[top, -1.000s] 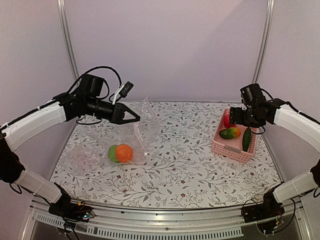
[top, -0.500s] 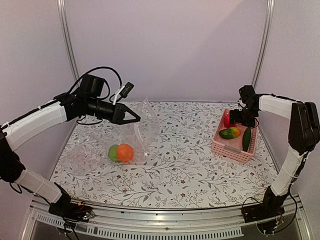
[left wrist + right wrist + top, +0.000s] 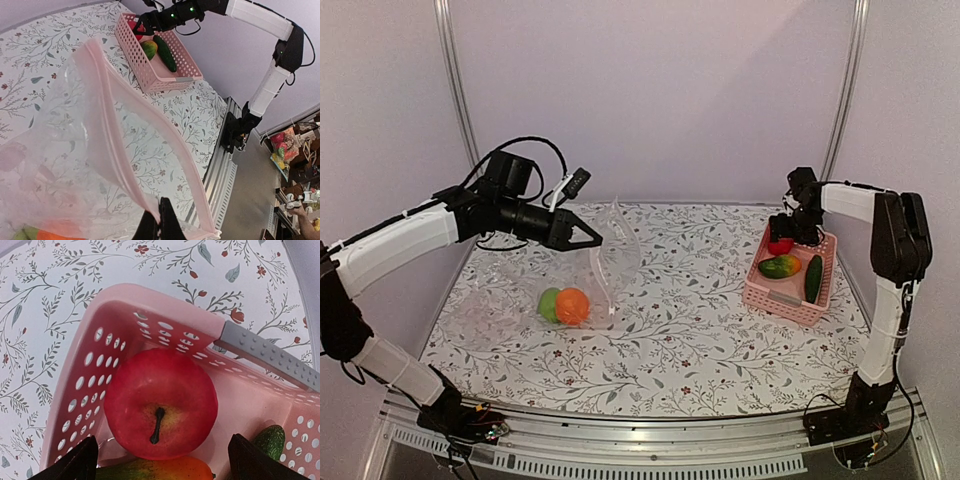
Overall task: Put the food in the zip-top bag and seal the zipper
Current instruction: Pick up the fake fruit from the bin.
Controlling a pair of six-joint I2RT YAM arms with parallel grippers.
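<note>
My left gripper (image 3: 592, 238) is shut on the rim of the zip-top bag (image 3: 600, 262) and holds its mouth up and open above the table. In the left wrist view the gripper (image 3: 160, 220) pinches the pink-tinted zipper (image 3: 112, 130). The orange (image 3: 572, 305) and the green apple (image 3: 550, 303) lie inside the bag. My right gripper (image 3: 783, 236) is open, just above the red apple (image 3: 161, 410) in the pink basket (image 3: 785, 300); its fingers (image 3: 80, 462) stand on either side of the apple. The mango (image 3: 779, 266) and the cucumber (image 3: 813, 278) lie beside it.
The basket stands at the table's right edge, near the right frame post (image 3: 842, 90). A hazy plastic film (image 3: 485, 305) lies flat on the floral tablecloth, left of the bag. The basket's grey handle (image 3: 265, 357) crosses the right wrist view.
My right gripper has moved to the basket's far corner and come down over the red apple. The left gripper still holds the bag, almost unmoved.
</note>
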